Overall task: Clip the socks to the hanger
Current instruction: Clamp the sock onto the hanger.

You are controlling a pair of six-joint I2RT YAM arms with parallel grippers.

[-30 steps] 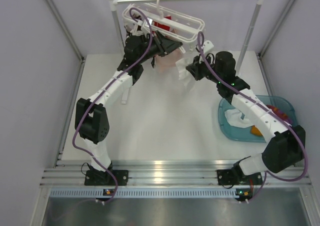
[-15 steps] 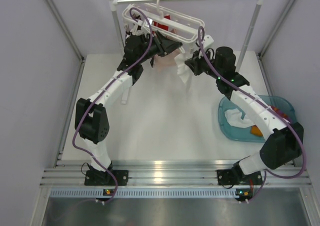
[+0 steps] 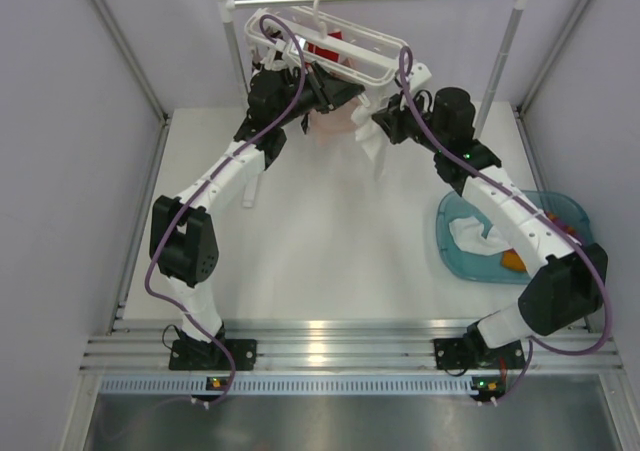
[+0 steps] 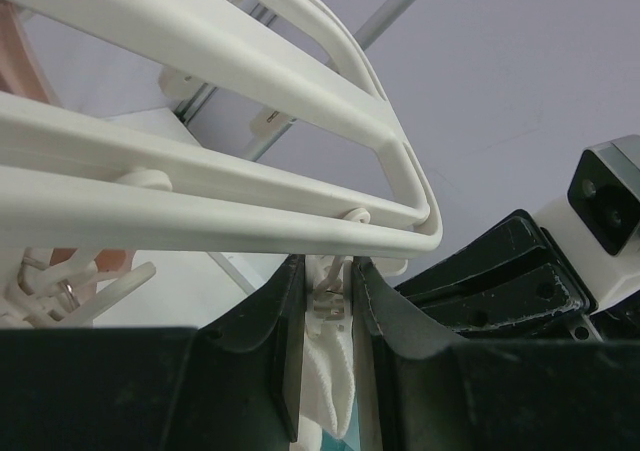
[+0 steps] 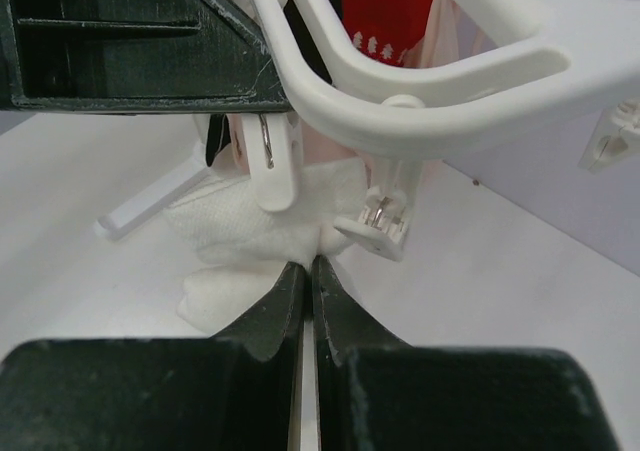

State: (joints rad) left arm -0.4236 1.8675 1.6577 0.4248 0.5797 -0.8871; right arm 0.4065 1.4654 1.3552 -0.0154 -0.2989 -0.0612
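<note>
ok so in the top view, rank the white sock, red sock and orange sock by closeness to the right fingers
1. white sock, pinched in the right fingers
2. red sock, back left on the hanger
3. orange sock, front right in the tub

The left arm [image 3: 225,176] is stretched from its base toward 1 o'clock, elbow raised. The left gripper [image 3: 343,93] is closed narrowly on a clip [image 4: 326,296]. The right arm [image 3: 505,211] is angled toward 11 o'clock, and the right gripper [image 3: 385,123] is pinched tight on a white sock [image 5: 260,226].
</note>
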